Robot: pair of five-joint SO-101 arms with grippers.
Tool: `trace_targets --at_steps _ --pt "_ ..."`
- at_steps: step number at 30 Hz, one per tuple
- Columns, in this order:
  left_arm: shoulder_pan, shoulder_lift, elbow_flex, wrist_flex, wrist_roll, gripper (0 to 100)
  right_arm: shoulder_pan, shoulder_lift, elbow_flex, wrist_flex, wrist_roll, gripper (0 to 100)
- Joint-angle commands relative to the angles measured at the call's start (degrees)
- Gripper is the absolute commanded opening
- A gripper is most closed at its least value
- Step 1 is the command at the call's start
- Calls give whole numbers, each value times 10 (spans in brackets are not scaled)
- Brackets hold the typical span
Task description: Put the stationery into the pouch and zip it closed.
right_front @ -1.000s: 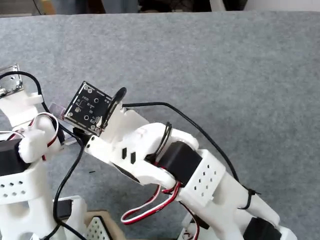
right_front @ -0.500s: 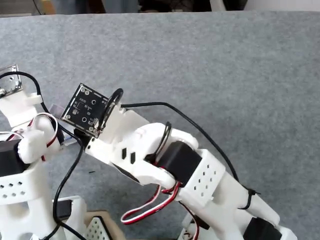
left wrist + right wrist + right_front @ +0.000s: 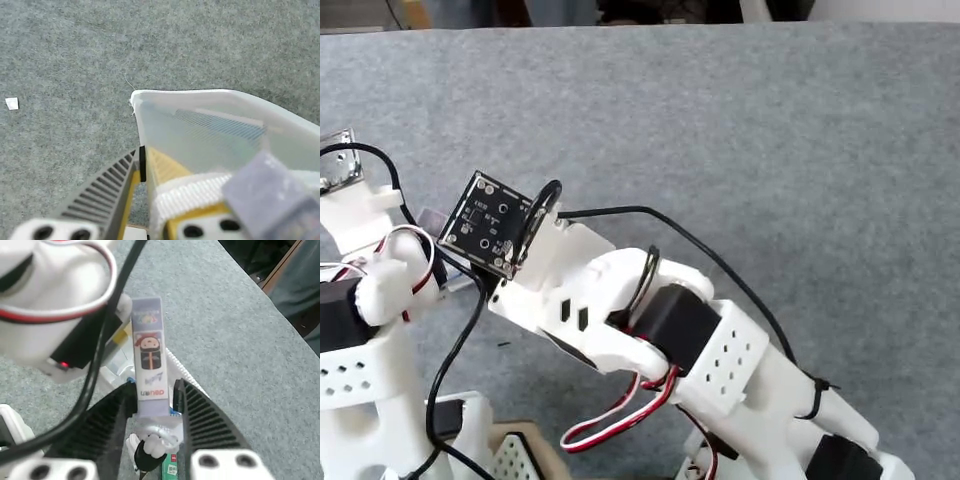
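Observation:
A translucent pouch (image 3: 210, 135) with a white zip band stands up off the grey mat, and my left gripper (image 3: 145, 162) is shut on its edge. A long lilac block with a cartoon print is held over the pouch's opening. My right gripper (image 3: 155, 395) is shut on that block. Something green (image 3: 170, 471) shows inside the pouch below the block. In the high view both arms crowd the near left, with the right arm's camera board (image 3: 490, 225) over the pouch and a lilac tip (image 3: 433, 220) peeking out beside it.
The left arm's white body (image 3: 55, 295) and black cable (image 3: 100, 355) lie right beside the lilac block. A small white scrap (image 3: 11, 103) lies on the mat. The grey mat (image 3: 770, 150) stretches bare to the far and right sides. A tan block (image 3: 520, 445) sits at the near edge.
The right arm's wrist and camera board have shifted a little to the left and nearer in the high view. The left arm has stayed put.

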Motion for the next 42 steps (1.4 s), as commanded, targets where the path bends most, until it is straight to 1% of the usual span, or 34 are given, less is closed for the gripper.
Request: trace_targets --at_steps 1,3,4,6,8,12,17,21,26,28,32,36,40,42 --pt "-3 -10 -29 0 4 29 -1 -2 -26 3 9 128" --pt "-3 -10 -29 0 4 29 -1 -6 -31 11 10 122" --pt "-3 -10 -29 0 4 29 -1 -9 -36 20 14 99" --pt "-3 -10 -29 0 4 29 -1 -18 -51 35 43 9" --pt "-3 -10 -29 0 4 29 0 -29 -67 48 66 31" --pt "-3 -10 -30 0 4 29 0 -47 -93 94 100 14" --pt "-2 -10 -30 0 3 29 0 -51 -131 194 151 12" --pt "8 -11 -27 0 -17 29 9 -50 -149 251 152 12" --pt "14 -11 -27 0 -18 29 55 -51 -153 297 153 12" --pt "17 -11 -27 -1 -33 29 76 -51 -163 320 153 12" --pt "55 -11 -26 -1 -67 29 95 -51 -219 356 156 12" --pt "96 -11 -26 0 -67 29 96 -48 -272 355 193 12" --pt "157 -11 -27 0 -69 29 94 -11 -305 356 203 12" --pt "176 -11 -29 0 -69 29 91 7 -322 365 207 12"
